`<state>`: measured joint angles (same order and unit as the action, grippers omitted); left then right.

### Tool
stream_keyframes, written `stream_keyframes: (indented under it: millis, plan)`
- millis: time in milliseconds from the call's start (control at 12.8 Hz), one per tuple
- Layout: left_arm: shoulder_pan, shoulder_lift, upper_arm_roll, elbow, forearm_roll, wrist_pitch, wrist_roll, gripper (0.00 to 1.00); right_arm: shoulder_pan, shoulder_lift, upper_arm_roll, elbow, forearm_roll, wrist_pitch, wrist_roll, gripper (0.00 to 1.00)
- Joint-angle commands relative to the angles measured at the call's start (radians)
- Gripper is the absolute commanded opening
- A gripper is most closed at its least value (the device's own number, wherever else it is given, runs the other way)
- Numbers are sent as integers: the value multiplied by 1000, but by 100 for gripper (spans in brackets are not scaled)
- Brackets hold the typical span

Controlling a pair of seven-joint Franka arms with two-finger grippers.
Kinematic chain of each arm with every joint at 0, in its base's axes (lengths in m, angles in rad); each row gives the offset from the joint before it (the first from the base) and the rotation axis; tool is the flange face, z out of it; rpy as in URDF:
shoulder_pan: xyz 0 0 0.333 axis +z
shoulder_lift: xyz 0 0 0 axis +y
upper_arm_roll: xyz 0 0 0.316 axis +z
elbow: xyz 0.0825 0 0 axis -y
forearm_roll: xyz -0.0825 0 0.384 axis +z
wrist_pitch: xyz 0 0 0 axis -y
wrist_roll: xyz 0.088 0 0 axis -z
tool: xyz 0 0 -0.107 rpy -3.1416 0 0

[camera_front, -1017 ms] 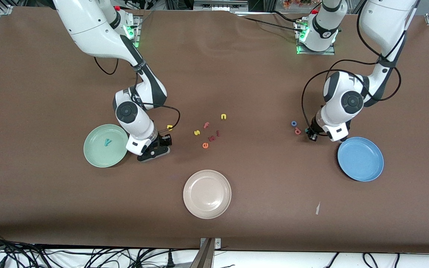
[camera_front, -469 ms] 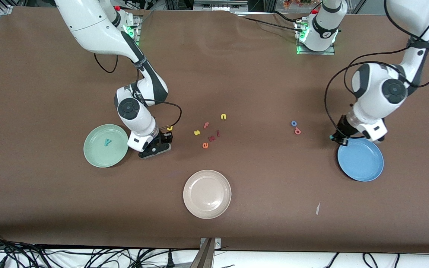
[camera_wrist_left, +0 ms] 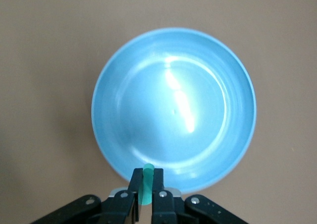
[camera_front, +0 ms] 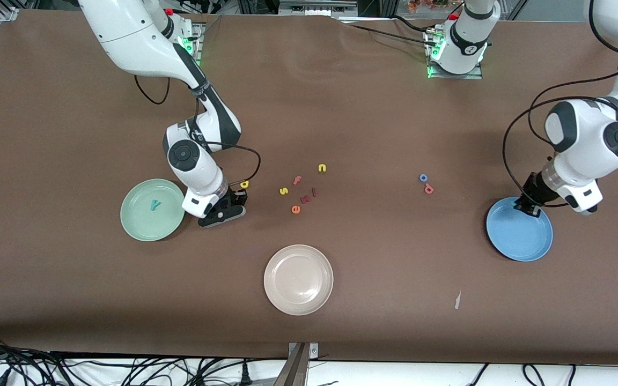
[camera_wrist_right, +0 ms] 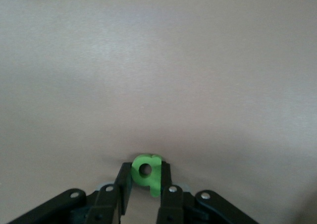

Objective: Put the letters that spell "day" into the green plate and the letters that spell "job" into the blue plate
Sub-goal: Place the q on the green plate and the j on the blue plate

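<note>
Left tool (camera_wrist_left: 144, 192) grips the teal j (camera_wrist_left: 146, 183) over the blue plate (camera_wrist_left: 208, 149) rim; right tool (camera_wrist_right: 145, 184) pinches the green d (camera_wrist_right: 147, 173) on the table (camera_front: 373, 279), beside the green plate (camera_front: 137, 228).

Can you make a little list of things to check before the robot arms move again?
1. Left gripper shut on the small teal foam letter j: ok.
2. Left gripper over the round sky-blue plate: ok, at its rim.
3. Right gripper shut on the small green foam letter d: ok.
4. Green d in the round mint-green plate: not ok.
5. Teal foam y in the mint-green plate: ok.
6. Yellow foam a, blue ring o and coral b in plates: not ok, on the table.
</note>
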<state>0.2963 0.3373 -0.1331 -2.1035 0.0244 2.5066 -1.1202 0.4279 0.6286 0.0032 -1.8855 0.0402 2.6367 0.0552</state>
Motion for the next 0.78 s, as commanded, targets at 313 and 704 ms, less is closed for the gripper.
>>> stream_keyframes:
  millis: [313, 704]
  plan:
    - [63, 175, -16, 141, -4, -6, 82, 9, -230, -283, 3, -85, -5, -345, -357, 18]
    - [63, 178, -17, 134, 37, -6, 82, 52, -296, -333, 4, -216, 6, -305, -362, 100]
